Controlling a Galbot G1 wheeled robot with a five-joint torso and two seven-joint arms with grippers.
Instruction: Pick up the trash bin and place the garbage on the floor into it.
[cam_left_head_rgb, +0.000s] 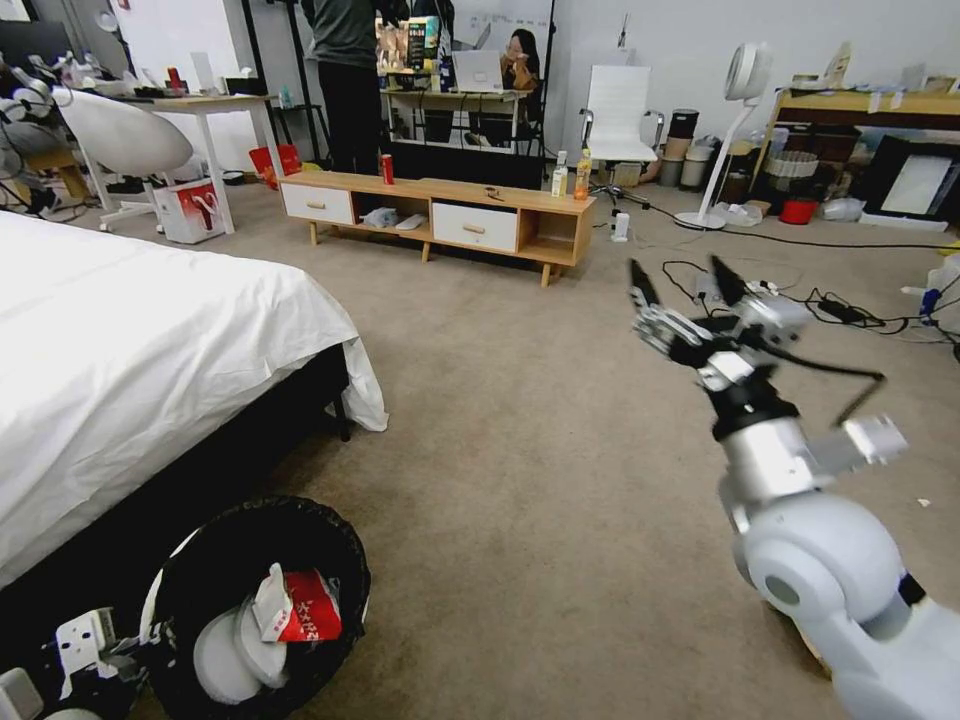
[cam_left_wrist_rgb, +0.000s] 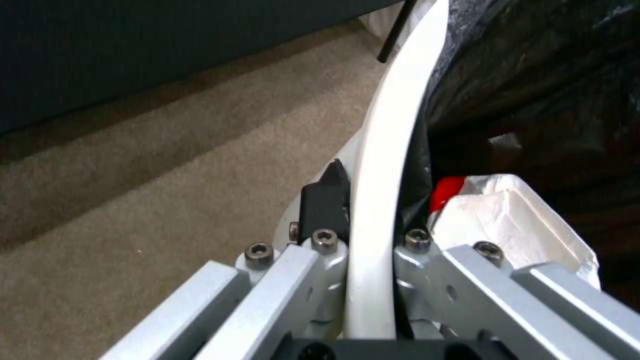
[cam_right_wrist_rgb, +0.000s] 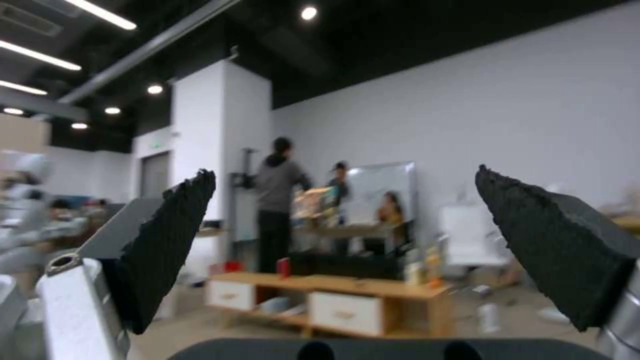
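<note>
Keep the left pincer (cam_left_wrist_rgb: 370, 250) clamped on the rim of the round white plastic trash bin (cam_left_head_rgb: 255, 600), held beside the bed with the red-white snack packet (cam_left_head_rgb: 300, 605) inside, level; right pincer (cam_left_head_rgb: 685, 285), fingers apart and empty, over beige carpet floor (cam_left_head_rgb: 540, 450).

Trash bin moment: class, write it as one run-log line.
left gripper: shut on trash bin rim | bin: holds red-white snack packet | right gripper: open, raised over floor
</note>
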